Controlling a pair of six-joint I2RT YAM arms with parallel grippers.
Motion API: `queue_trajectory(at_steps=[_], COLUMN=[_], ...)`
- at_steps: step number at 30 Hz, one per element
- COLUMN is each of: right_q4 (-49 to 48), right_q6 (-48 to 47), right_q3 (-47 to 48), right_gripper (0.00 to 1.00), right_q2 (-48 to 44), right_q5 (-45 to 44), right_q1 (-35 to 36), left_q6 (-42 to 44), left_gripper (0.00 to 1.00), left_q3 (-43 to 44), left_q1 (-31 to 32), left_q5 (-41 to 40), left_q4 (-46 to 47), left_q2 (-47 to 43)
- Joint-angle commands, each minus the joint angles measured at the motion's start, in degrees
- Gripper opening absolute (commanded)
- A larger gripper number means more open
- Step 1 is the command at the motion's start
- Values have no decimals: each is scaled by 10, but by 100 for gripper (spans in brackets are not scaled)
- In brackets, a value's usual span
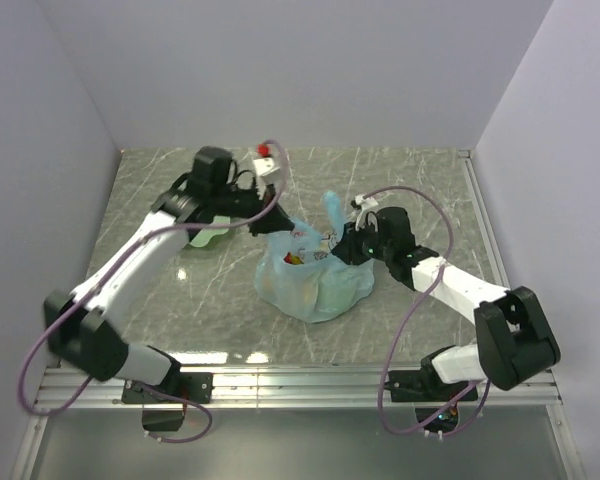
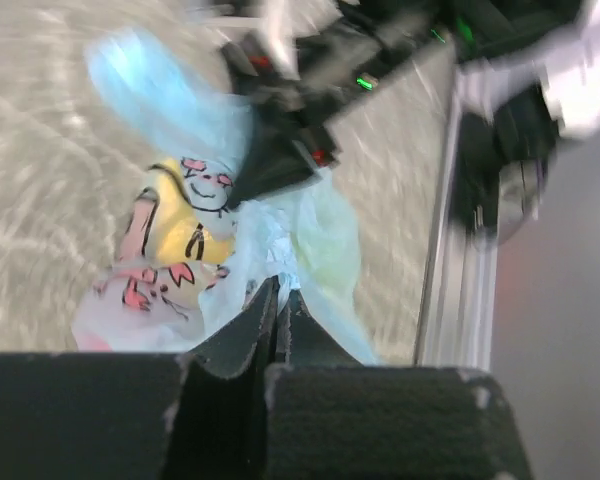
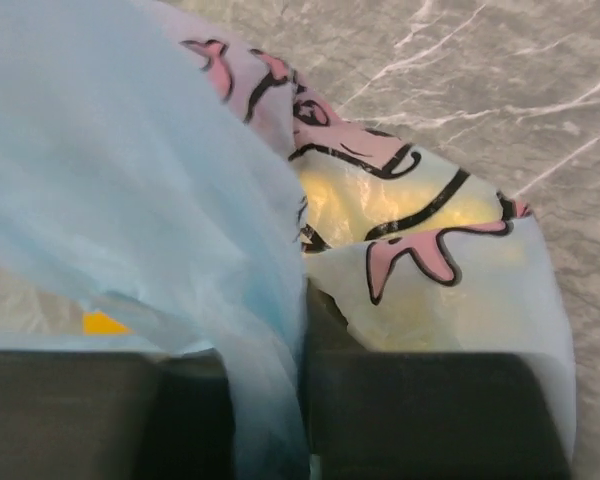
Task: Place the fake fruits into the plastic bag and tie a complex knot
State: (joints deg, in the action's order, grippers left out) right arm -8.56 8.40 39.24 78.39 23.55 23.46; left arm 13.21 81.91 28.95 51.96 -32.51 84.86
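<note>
The light-blue plastic bag (image 1: 315, 280) sits bulging at the table's middle, one handle loop (image 1: 332, 208) standing up. Fruit colours, red and yellow, show through its mouth (image 1: 294, 258); single fruits cannot be told apart. My left gripper (image 1: 270, 222) is shut on a pinch of the bag's edge (image 2: 280, 262) at its left top. My right gripper (image 1: 342, 246) is slightly open around bag film (image 3: 270, 400) at the right top; the film runs down between its fingers. The bag's pink and black print (image 3: 420, 250) over yellow shows in the right part of the right wrist view.
A pale green dish (image 1: 208, 236) lies under my left arm, left of the bag. A small white block with a red piece (image 1: 267, 156) is part of my left gripper's wrist. Side walls close in the table; a metal rail (image 1: 300, 385) runs along the near edge.
</note>
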Motion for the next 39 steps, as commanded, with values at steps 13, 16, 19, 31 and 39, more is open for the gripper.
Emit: queue_trajectory(at_steps=[13, 16, 19, 31, 39], right_q4=[-30, -94, -181, -369, -379], right_q6=[18, 48, 54, 79, 95], right_q3=[87, 75, 58, 44, 33], right_gripper=[78, 86, 92, 96, 96], right_q2=[-250, -224, -177, -48, -10], right_q5=[13, 45, 64, 110, 94], right_q1=[0, 18, 51, 131, 187], left_q6=[-405, -410, -415, -450, -457], left_gripper=[0, 0, 0, 0, 0], left_q3=[-183, -185, -185, -185, -181], left_q1=[37, 43, 46, 47, 44], left_q5=[-277, -283, -296, -318, -321], left_q4=[310, 310, 304, 264, 285], left_q2=[-155, -156, -154, -137, -133])
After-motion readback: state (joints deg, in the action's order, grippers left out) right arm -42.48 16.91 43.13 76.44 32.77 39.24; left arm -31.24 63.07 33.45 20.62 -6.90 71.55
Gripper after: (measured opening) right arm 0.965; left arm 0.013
